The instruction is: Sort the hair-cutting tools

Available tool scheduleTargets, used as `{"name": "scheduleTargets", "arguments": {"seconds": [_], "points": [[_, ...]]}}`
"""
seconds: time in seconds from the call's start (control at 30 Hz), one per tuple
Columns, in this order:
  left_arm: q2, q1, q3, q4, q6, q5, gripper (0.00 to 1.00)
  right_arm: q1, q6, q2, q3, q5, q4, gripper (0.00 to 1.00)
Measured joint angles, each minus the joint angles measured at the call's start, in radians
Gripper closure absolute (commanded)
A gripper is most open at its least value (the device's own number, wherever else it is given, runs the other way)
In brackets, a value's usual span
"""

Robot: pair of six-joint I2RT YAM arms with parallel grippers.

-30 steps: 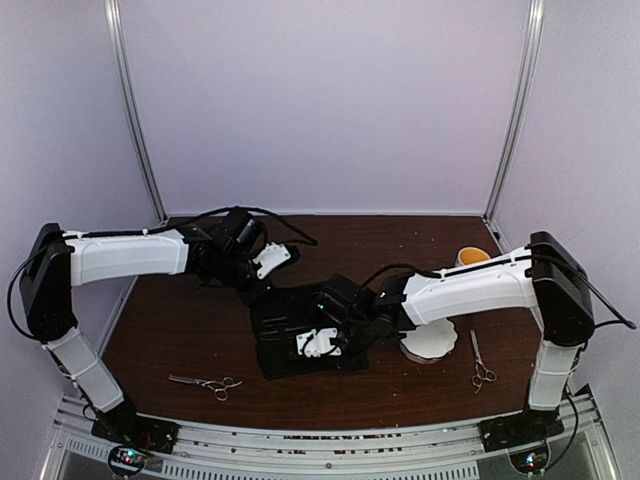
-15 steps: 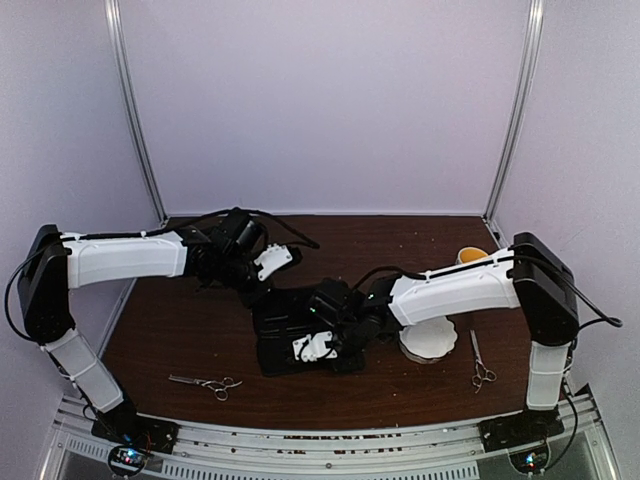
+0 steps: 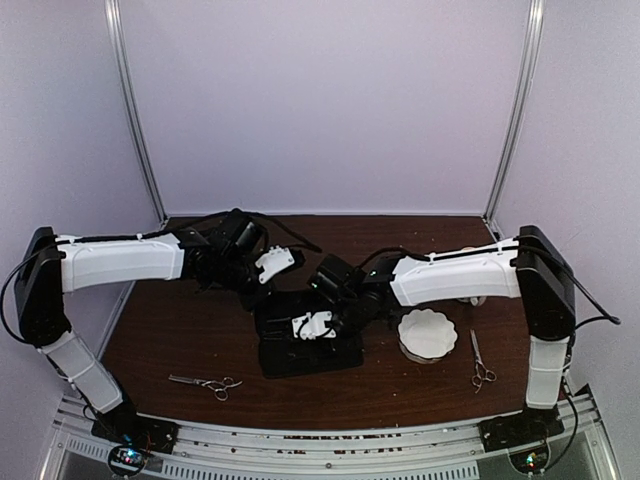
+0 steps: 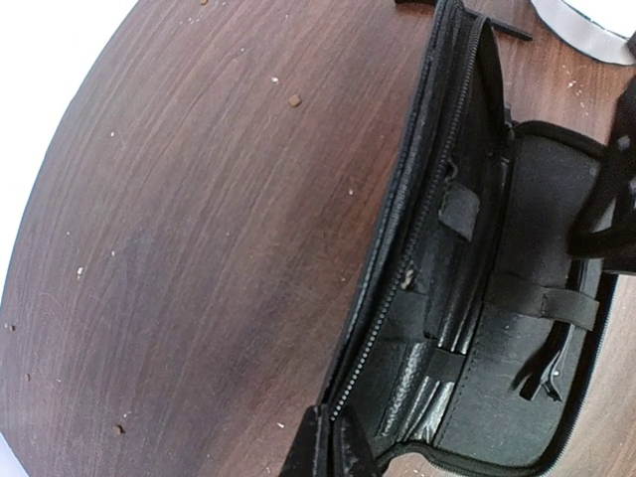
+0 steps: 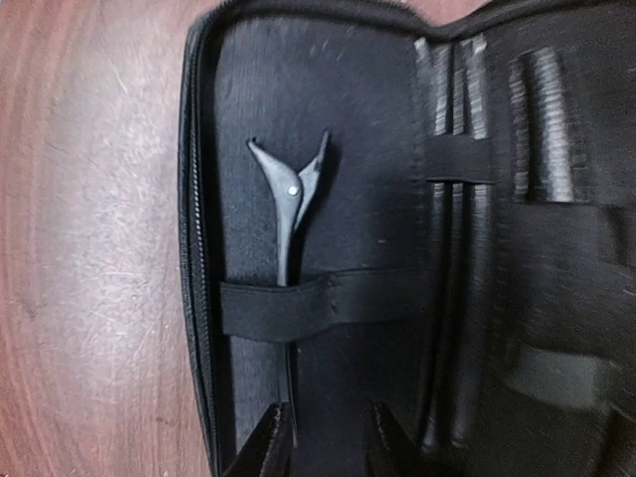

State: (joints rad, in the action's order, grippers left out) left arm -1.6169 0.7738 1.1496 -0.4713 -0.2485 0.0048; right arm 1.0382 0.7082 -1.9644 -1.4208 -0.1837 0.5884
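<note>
Progress looks slight: one clip (image 5: 288, 224) sits under a strap (image 5: 278, 308) in the open case (image 3: 290, 358), left scissors (image 3: 205, 383) and right scissors (image 3: 481, 362) lie loose on the table (image 3: 180, 330), left gripper (image 4: 328, 447) pinches the case rim, and right gripper (image 5: 326, 442) hovers above, fingers parted and empty.

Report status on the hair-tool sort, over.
Left fingers shut on zip case edge. Right fingers open over black clip strapped inside. Left scissors and right scissors on table, latter beside white bowl. Nothing blocking.
</note>
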Motion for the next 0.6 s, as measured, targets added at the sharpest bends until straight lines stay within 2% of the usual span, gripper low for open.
{"name": "scheduleTargets", "arguments": {"seconds": [0.27, 0.5, 0.6], "points": [[0.005, 0.006, -0.004, 0.0, -0.008, 0.002, 1.0, -0.001, 0.004, -0.062, -0.013, -0.019, 0.039, 0.77], [0.005, 0.006, -0.005, 0.0, -0.014, 0.004, 1.0, -0.002, 0.006, -0.069, -0.013, -0.023, 0.05, 0.99], [0.006, 0.006, -0.006, 0.0, -0.018, 0.005, 1.0, -0.005, 0.008, -0.069, -0.012, -0.024, 0.052, 1.0]]}}
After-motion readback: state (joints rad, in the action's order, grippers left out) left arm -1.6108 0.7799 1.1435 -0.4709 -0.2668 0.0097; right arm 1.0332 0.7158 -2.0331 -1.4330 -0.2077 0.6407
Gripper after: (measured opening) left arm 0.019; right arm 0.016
